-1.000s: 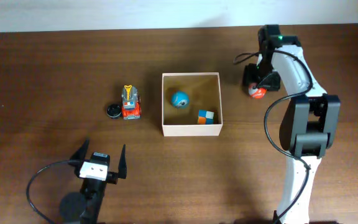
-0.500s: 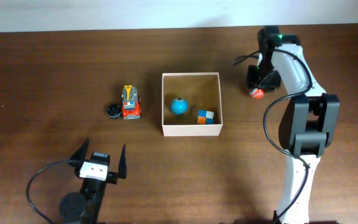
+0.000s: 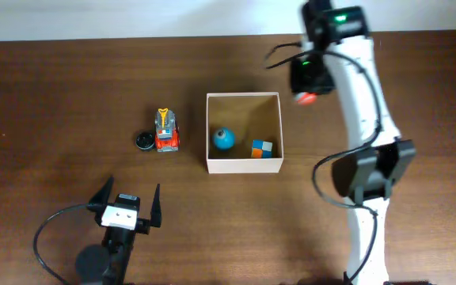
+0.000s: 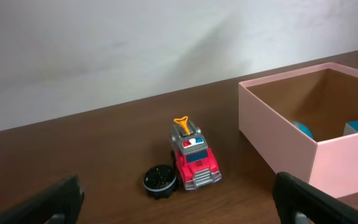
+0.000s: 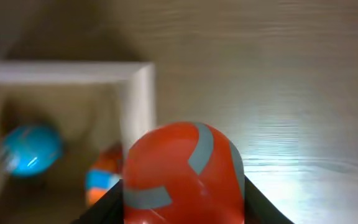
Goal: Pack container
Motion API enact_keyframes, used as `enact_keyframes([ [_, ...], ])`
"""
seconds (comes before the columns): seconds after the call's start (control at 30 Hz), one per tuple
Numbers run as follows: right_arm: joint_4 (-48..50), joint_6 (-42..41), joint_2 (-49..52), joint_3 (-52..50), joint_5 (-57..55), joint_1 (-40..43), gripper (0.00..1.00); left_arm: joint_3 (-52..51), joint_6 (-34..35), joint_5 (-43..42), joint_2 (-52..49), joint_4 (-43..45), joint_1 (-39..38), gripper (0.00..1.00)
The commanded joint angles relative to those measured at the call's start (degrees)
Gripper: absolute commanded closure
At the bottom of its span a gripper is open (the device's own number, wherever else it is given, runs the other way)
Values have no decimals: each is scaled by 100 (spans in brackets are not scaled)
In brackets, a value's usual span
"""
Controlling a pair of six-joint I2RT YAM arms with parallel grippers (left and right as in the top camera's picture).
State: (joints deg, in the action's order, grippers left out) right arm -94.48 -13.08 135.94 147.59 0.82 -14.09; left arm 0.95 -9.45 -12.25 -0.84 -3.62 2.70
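My right fingers [image 5: 99, 210] are clamped on a red ball [image 5: 182, 171] with a grey band, holding it off the table [image 3: 54, 87]; my left fingers [image 4: 319, 199] are spread wide with nothing between them, well above the near part of the table.

The container [image 3: 244, 165] sits just beside the right fingers, on their left in the wrist view, where the ball hangs at the container's corner and partly overlaps its white wall [image 5: 138, 106]; from the left fingers it lies ahead and to the right, well apart. It is square, so I see no long axis; its sides run parallel to the table edges and its open top faces straight up, tan cardboard showing inside.

Inside, a blue ball [image 3: 223, 138] lies towards the side away from the right fingers; a coloured cube [image 3: 262, 148] sits in the corner nearer my side; the two are apart. Ahead of the left fingers a red toy truck [image 4: 193, 160] stands upright with its front towards them; a black round cap [image 4: 160, 181] lies just beside it, and I cannot tell whether they touch. Both are outside the container, on the side away from the right fingers.

The table is dark brown wood with visible grain; a plain pale wall [image 4: 104, 37] rises behind its far edge.
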Motion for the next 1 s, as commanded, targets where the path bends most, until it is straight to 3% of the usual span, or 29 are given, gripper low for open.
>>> enact_keyframes([
  [0.0,-70,144,-46,114,131,-511,58,-42,-50,-87,39,11,-20,1],
  [0.13,-48,208,-46,111,-151,-997,47,-42,-50,-87,39,11,-20,1],
  [0.3,149,212,-46,-17,-302,-1128,25,-42,-50,-87,39,11,-20,1],
  [0.4,214,210,-46,-39,-308,-1010,2,-42,-50,-87,39,11,-20,1],
  [0.57,232,-103,-46,-37,-605,-396,1,-42,-50,-87,39,11,-20,1],
  [0.97,-286,-116,-46,-48,-223,1939,1,-42,-50,-87,39,11,-20,1],
])
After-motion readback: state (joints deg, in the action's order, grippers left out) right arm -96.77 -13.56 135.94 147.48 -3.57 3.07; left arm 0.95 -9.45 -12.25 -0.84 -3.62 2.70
